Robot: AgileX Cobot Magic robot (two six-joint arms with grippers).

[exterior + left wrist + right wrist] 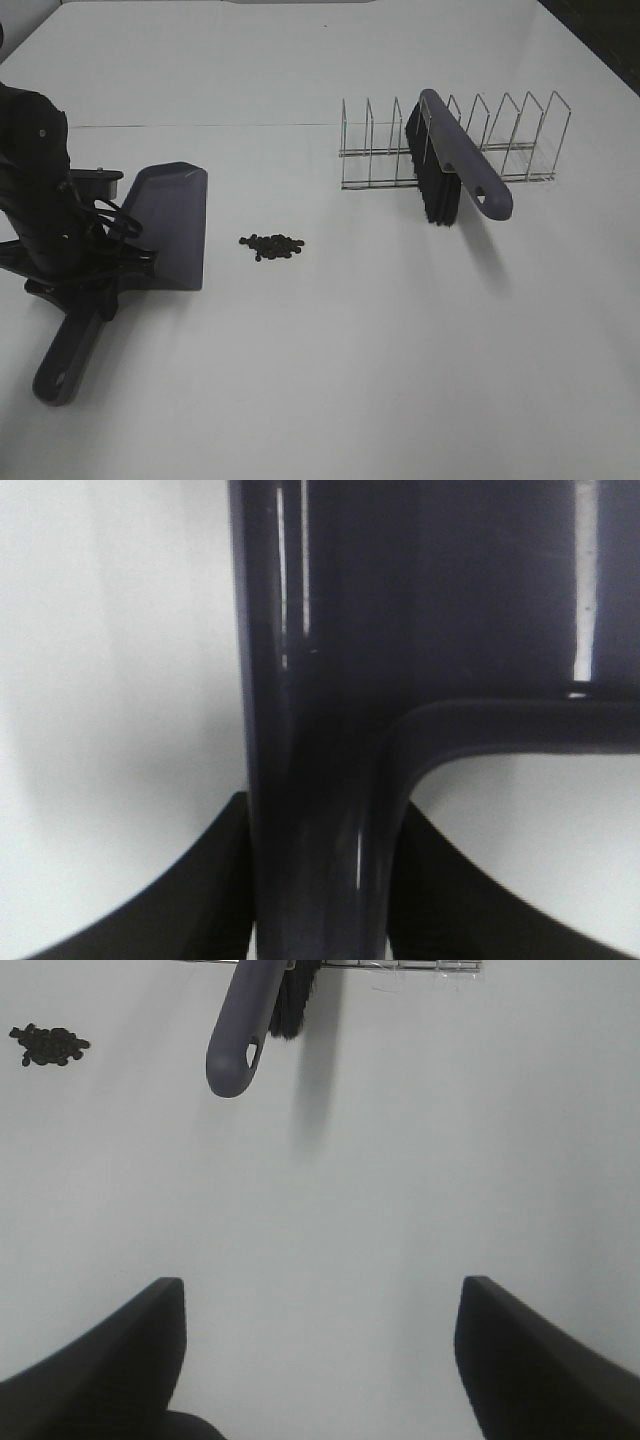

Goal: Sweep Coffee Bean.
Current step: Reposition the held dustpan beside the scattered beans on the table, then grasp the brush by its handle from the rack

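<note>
The coffee beans (272,246) lie in a small dark cluster on the white table; they also show in the right wrist view (50,1045). A purple-grey dustpan (168,222) lies flat to their left, its mouth toward them. My left gripper (95,290) is shut on the dustpan's handle (310,730), which fills the left wrist view. A purple brush (462,160) with black bristles leans in a wire rack (520,140). My right gripper (320,1360) is open and empty above bare table, short of the brush handle (240,1030). It is out of the high view.
The wire rack stands at the back right with the brush across its front. The table (380,380) is white, and a seam runs across it at the back.
</note>
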